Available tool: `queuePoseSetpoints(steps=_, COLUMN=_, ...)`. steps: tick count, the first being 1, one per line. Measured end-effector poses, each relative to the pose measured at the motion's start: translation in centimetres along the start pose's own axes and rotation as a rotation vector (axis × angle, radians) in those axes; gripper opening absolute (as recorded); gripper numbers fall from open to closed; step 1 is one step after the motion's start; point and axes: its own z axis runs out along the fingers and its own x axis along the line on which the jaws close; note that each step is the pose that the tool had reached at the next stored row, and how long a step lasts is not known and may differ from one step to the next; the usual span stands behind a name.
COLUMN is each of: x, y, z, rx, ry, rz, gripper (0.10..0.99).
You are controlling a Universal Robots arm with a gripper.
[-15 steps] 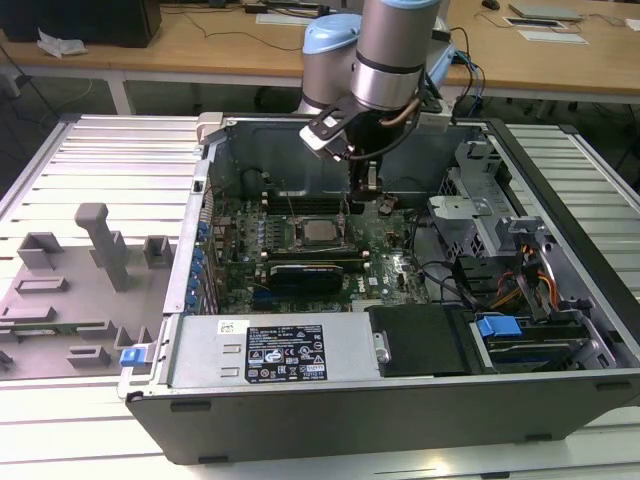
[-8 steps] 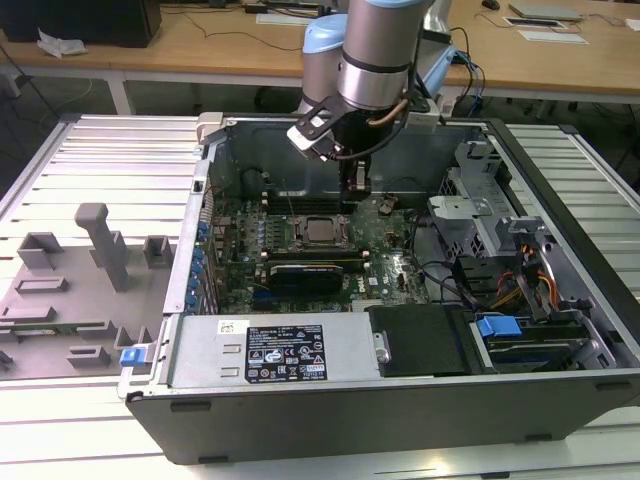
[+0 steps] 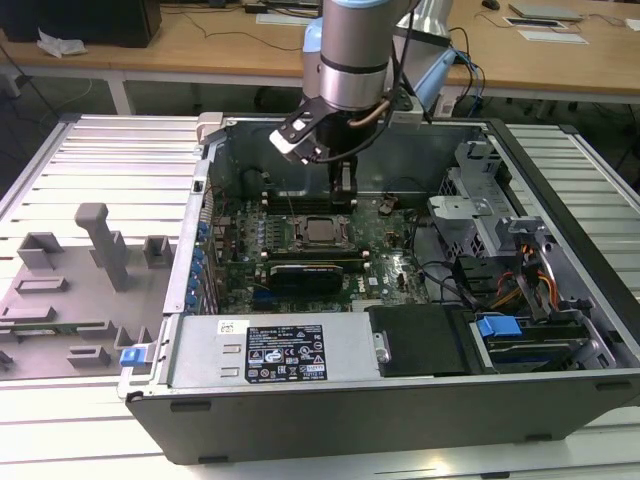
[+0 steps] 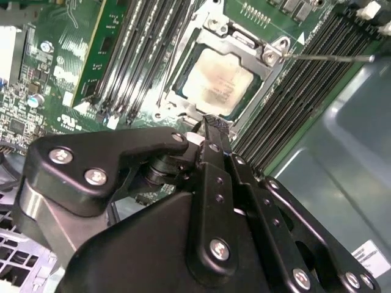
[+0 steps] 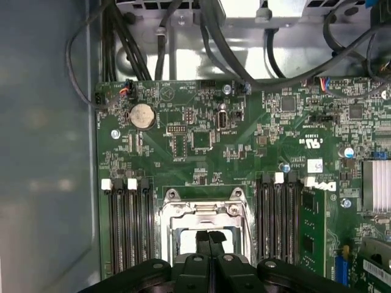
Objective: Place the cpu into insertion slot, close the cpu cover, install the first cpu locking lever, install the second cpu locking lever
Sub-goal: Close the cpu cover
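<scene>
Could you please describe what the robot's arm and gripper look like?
The arm is a thick silver-grey cylinder with pale blue joint caps, and dark cables trail beside it. The gripper is matt black, built of rounded linkage bars fastened with shiny silver screws, and it narrows to slim black fingers.

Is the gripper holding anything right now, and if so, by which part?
Nothing is held: the black gripper is shut with nothing in it. The pale silvery-beige square cpu lies seated beneath it, framed by the silver-grey metal cover frame.
</scene>
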Motion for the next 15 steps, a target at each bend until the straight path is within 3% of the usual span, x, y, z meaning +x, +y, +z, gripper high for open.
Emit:
queuePoseSetpoints(steps=7, x=-0.01, y=-0.24, z=0.2, rx=-0.002, ry=-0.0002, rz=-0.004, gripper=0.106)
queuePoseSetpoints(steps=11, x=-0.01, y=-0.25, z=0.2, rx=-0.003, ry=-0.0025, rz=-0.055, gripper=0.106)
queuePoseSetpoints(steps=15, x=-0.01, y=-0.25, z=0.21, rx=-0.003, ry=-0.0049, rz=-0.151, gripper=0.106)
